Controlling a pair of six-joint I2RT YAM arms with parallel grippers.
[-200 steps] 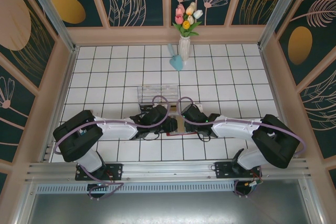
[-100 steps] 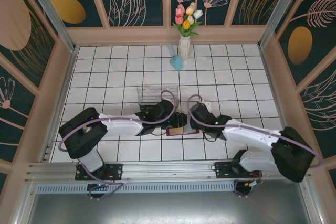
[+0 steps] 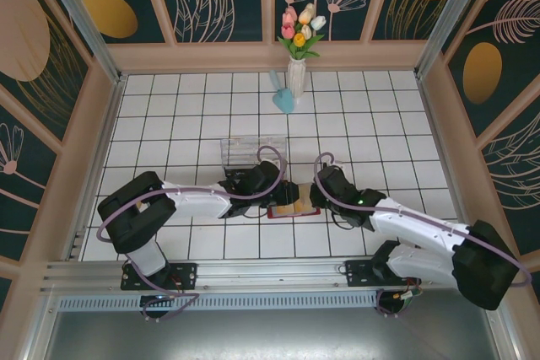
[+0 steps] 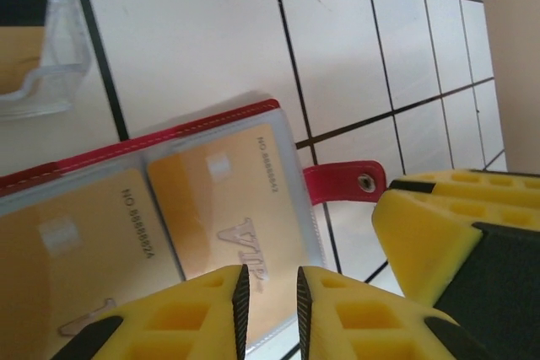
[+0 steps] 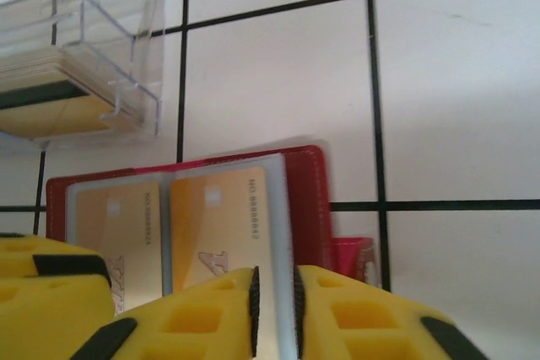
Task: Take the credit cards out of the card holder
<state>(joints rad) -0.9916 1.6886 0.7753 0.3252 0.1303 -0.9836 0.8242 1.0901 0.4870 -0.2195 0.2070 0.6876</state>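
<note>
The card holder (image 4: 126, 153) lies open on the white tiles, red cover down, its red snap tab (image 4: 342, 183) pointing right. Two gold cards (image 5: 215, 229) sit in its blue-grey pockets. In the top view the card holder (image 3: 285, 209) lies between both grippers. My left gripper (image 4: 270, 309) hovers over the right card's lower corner, jaws a narrow gap apart with nothing between them. My right gripper (image 5: 274, 314) is slightly open over the right edge of the pocket leaf, which stands slightly off the red cover. The left gripper (image 3: 282, 195) and right gripper (image 3: 307, 200) nearly touch.
A clear plastic box (image 3: 243, 151) with several gold cards stands just behind the card holder; it also appears in the wrist views as the clear box (image 5: 80, 65). A vase of flowers (image 3: 296, 73) and a teal object (image 3: 285, 100) stand at the back wall.
The right arm has swung its elbow out to the right and its gripper slid slightly right. The left gripper moved right over the card holder, whose gold cards now show between the grippers.
</note>
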